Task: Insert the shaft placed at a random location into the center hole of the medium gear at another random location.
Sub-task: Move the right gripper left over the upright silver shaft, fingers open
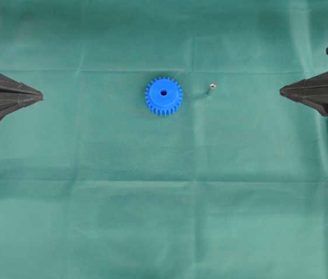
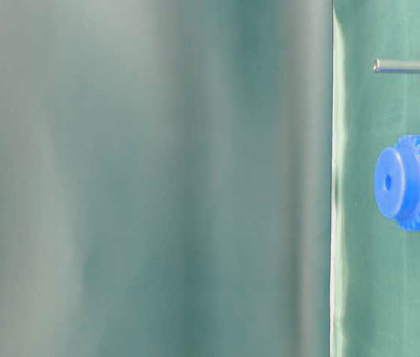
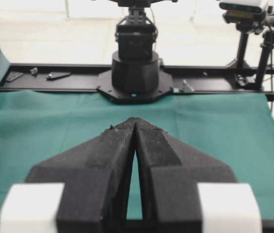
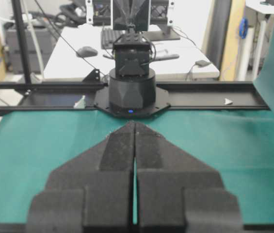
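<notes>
The medium gear [image 1: 164, 96], bright blue with a raised hub, lies flat near the middle of the green cloth; its center hole [image 1: 164, 92] shows dark. The shaft [image 1: 211, 89], a tiny silver pin, rests on the cloth a short way to the gear's right. In the table-level view the gear [image 2: 416, 182] and the shaft [image 2: 404, 66] appear at the right edge. My left gripper [image 1: 40, 96] sits shut at the far left, holding nothing. At the far right my right gripper [image 1: 281, 90] is shut and empty too. Neither wrist view shows the gear or the shaft.
A green cloth [image 1: 164, 221] covers the table. The opposite arm's black base [image 3: 134, 73] stands beyond the cloth's far edge in the left wrist view, and the other arm's base [image 4: 132, 90] likewise in the right wrist view. A blurred green fold [image 2: 150, 178] fills most of the table-level view.
</notes>
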You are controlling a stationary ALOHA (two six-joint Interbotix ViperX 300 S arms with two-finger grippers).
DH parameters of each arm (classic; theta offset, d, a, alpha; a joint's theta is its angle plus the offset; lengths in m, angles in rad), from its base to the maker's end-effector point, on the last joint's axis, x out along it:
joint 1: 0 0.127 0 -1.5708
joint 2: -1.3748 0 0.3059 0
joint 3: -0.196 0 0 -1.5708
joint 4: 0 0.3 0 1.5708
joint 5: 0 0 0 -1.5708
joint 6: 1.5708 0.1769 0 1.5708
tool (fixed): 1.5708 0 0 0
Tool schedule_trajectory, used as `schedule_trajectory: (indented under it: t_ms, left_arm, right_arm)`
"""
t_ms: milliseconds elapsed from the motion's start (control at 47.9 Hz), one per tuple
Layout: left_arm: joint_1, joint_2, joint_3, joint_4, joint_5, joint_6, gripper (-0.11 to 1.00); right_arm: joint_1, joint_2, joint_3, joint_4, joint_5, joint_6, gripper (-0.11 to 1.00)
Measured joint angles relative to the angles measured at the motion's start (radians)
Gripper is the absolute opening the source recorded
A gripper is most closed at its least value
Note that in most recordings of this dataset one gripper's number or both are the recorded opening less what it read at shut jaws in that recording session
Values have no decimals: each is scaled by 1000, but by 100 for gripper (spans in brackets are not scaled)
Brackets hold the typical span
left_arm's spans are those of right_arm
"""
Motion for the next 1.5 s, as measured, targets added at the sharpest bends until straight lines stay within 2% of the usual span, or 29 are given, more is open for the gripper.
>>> schedule_trajectory:
  t_ms: [146,480,543,585,647,814,898,1002,1253,1503]
  left_arm:
    - [-14,5,-17,3,28,-9,0]
    - [-14,8,-23,6,34,-9,0]
    - [-14,8,-21,6,34,-9,0]
    - [-14,8,-21,6,35,-8,0]
    - [-14,8,-21,6,35,-8,0]
    - [-14,9,-21,6,37,-8,0]
    - [-14,9,-23,6,38,-8,0]
    - [-14,9,-21,6,38,-6,0]
    - [-14,9,-21,6,38,-6,0]
    - [-14,9,-21,8,46,-5,0]
  right_arm:
    - [-11,11,-2,0,23,0,1]
    - [-121,147,-2,2,17,0,1]
    - [-140,186,-3,2,11,0,5]
    - [-147,216,-2,3,8,0,12]
    - [-160,268,-2,5,-2,0,28]
    - [-178,391,-5,6,-37,0,76]
    - [-187,472,-5,5,-80,-2,93]
    - [-199,560,-9,5,-132,-2,89]
    - [-245,761,-35,6,-233,-3,90]
    - [-255,881,-57,17,-275,-3,90]
